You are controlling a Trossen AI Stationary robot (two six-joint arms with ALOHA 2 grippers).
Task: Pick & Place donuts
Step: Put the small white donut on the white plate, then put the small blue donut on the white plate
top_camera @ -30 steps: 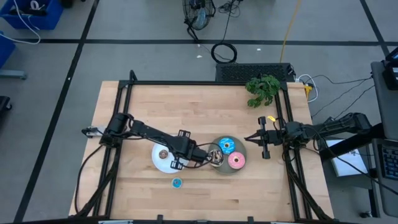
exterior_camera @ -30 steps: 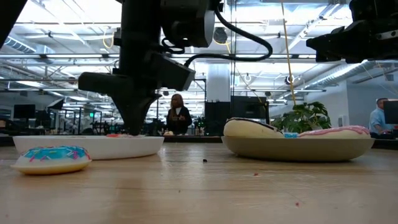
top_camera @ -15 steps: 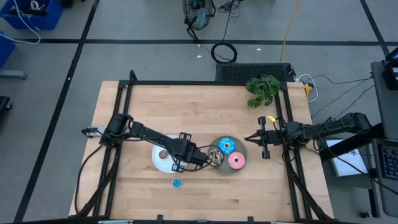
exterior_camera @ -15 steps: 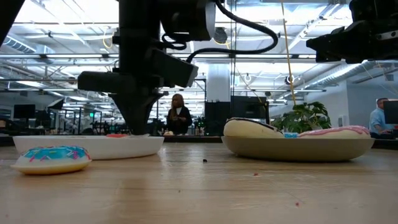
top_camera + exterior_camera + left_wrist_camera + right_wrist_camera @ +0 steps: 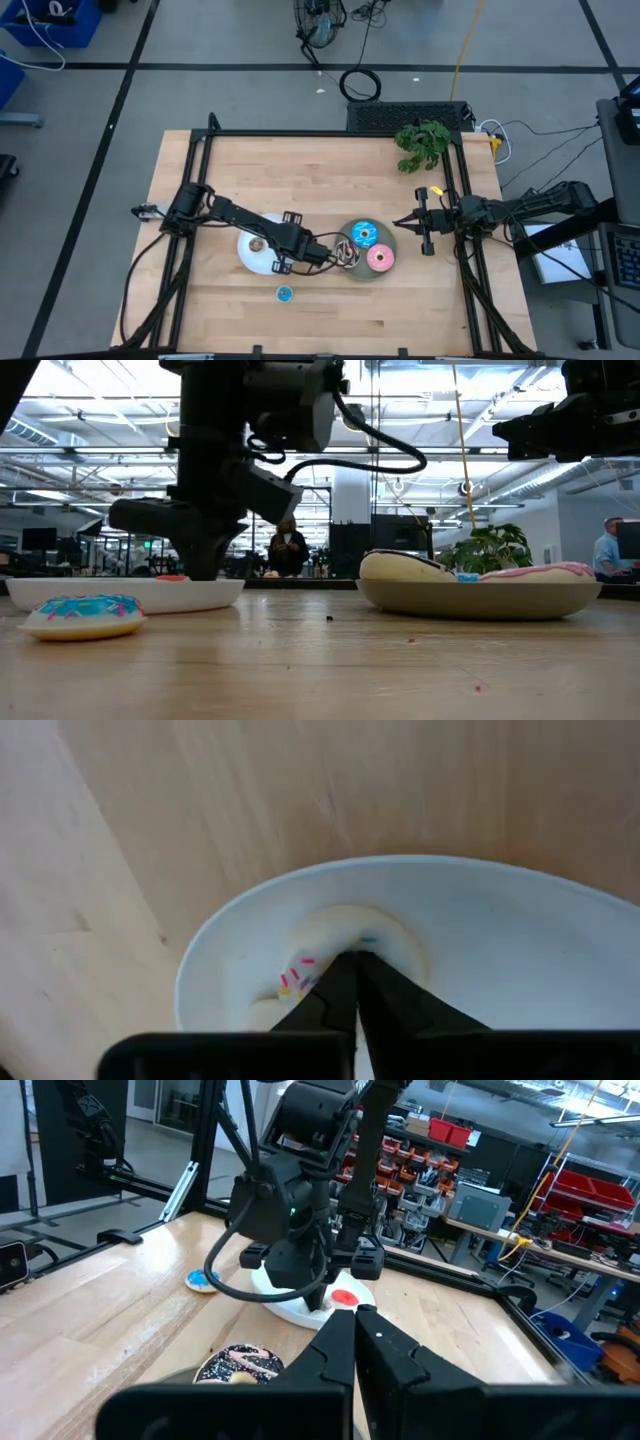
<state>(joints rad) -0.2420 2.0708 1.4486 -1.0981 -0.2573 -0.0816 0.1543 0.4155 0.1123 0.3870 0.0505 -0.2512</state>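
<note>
Change recorded: the round white plate (image 5: 248, 258) has slid a little toward the table's left side within the last second, away from the round grey plate (image 5: 480, 600), and the left gripper (image 5: 352, 960) has lowered a little. That gripper points down into the white plate, its fingers drawn together, tips resting on the tiny white ring donut with sprinkles (image 5: 340, 925). Whether the ring is pinched or merely touched cannot be told. By judgement, a placement is ending here, and the plate is being pushed by the contact. Nearest item: one tiny blue ring donut (image 5: 284, 293), lying loose on the pale wooden table (image 5: 300, 170), just in front of the white plate and judged not yet sorted. White plate, contents: the white ring, a tiny red ring donut (image 5: 343, 1296) and a tiny brown ring donut (image 5: 259, 244). Grey plate, contents: the larger pink donut (image 5: 380, 258), the larger blue donut with white stripes and the larger brown donut with sprinkles (image 5: 240, 1363). Farthest: the right gripper (image 5: 356, 1315), closed and empty, is held just beside the grey plate toward the table's right edge.
</note>
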